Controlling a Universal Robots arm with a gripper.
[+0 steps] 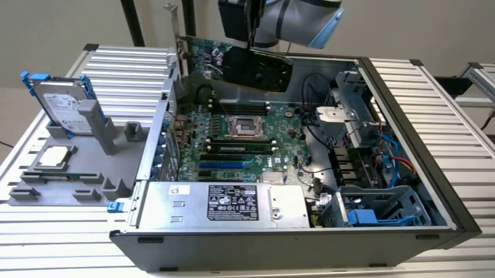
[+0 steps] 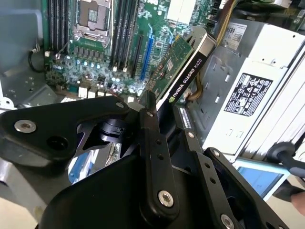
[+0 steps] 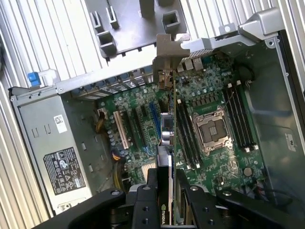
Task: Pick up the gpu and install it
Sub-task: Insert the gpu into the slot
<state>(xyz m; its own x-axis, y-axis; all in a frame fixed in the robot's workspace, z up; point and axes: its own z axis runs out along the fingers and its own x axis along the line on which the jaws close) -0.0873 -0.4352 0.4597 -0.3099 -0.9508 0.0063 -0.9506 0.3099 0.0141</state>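
Note:
The gpu (image 1: 232, 61) is a green card with a black cooler and a silver end bracket. It hangs tilted above the far part of the open computer case (image 1: 433, 174). My gripper (image 1: 249, 46) is shut on its upper edge. In the first wrist view the gpu (image 3: 167, 129) appears edge-on between the fingers (image 3: 152, 179), over the motherboard (image 3: 209, 90) near the blue slot (image 3: 155, 117). The second wrist view has the gpu (image 2: 183, 71) slanting out past the gripper (image 2: 167, 112), apart from the board's blue slot (image 2: 145, 57) below it.
On the exterior view's left, a grey fixture (image 1: 77, 168) holds a silver hard drive in a blue frame (image 1: 66, 104) and a small square processor chip (image 1: 53, 156). Inside the case, a power supply (image 1: 224, 202) lies at the near side and a drive cage (image 1: 379, 208) at the right.

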